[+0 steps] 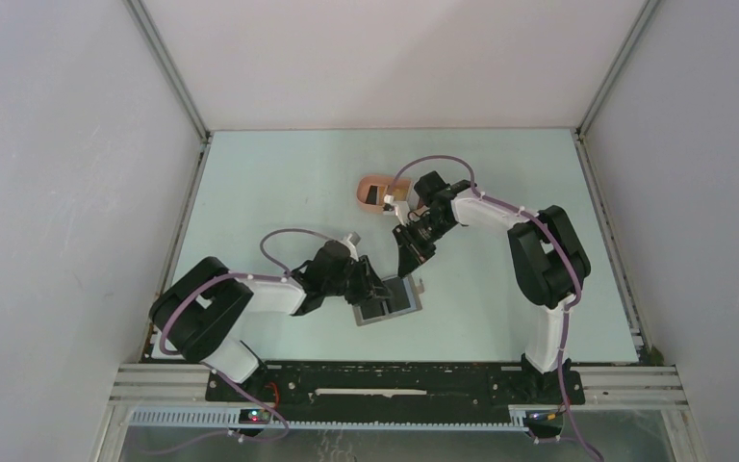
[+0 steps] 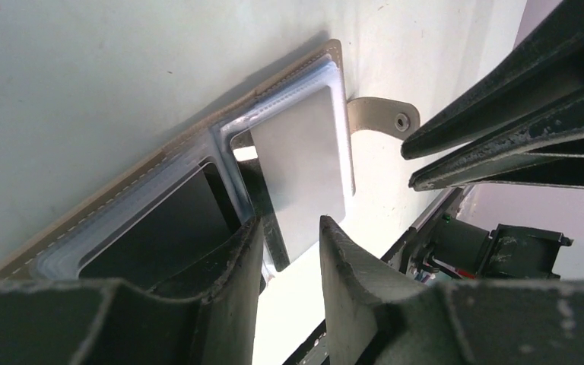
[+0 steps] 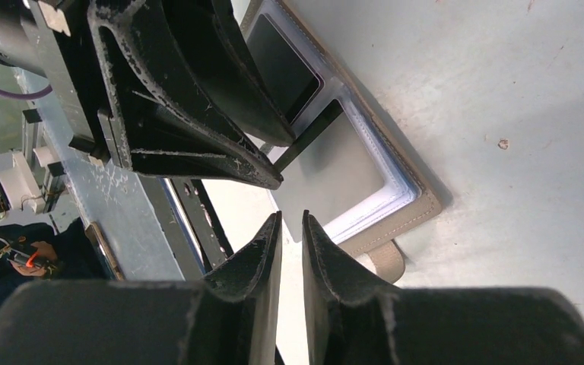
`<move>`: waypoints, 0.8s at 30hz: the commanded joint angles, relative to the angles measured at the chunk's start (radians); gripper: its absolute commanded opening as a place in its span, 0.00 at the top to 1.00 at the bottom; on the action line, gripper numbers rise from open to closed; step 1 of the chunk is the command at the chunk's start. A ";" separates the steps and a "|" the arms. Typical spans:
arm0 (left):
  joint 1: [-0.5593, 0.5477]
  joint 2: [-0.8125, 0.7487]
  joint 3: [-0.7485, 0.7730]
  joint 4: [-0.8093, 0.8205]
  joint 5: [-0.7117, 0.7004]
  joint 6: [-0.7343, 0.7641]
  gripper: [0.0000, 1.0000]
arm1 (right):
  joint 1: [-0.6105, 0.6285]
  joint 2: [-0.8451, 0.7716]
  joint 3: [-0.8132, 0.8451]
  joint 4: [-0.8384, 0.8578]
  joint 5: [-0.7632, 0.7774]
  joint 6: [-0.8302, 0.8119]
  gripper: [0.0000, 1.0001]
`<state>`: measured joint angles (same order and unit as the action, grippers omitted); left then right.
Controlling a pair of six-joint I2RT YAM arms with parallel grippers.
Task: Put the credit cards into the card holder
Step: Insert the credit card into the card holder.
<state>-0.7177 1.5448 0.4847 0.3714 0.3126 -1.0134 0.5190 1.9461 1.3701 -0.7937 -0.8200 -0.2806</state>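
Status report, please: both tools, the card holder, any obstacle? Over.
Left tool part open at the holder fold. Right tool barely open, empty, near snap tab. Holder open: black card pocketed, grey card seating unclear. No obstacle seen.

Pale green bench point(image 1: 279, 173), walled in white on the left, far and right sides, with silvery metal posts point(image 1: 168, 69) rising from the far corners. Toward the far edge, a little right of the middle, a salmon-pink oval tray point(image 1: 362, 185). Along the near edge a black base plate point(image 1: 394, 383), flanked by slotted silvery rails point(image 1: 154, 387). Nearer still, a grey slotted cable duct point(image 1: 366, 418). On the bench top in the right wrist view, a small brown speck point(image 3: 503, 143) on bare surface.
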 commanded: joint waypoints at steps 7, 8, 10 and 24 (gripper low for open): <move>-0.025 0.023 0.054 0.053 0.004 -0.024 0.62 | -0.010 -0.024 0.011 0.004 0.012 0.014 0.76; -0.027 0.023 0.055 0.055 0.007 -0.024 0.62 | -0.010 -0.022 0.012 0.004 0.014 0.014 0.76; -0.028 0.027 0.058 0.067 0.015 -0.031 0.62 | -0.010 -0.021 0.011 0.005 0.016 0.014 0.76; -0.040 0.061 0.082 0.115 0.044 -0.049 0.62 | -0.023 -0.037 0.009 0.004 0.022 0.011 0.76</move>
<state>-0.7509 1.5955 0.5148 0.4339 0.3332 -1.0485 0.5056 1.9461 1.3701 -0.7940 -0.8051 -0.2806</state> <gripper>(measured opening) 0.384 0.237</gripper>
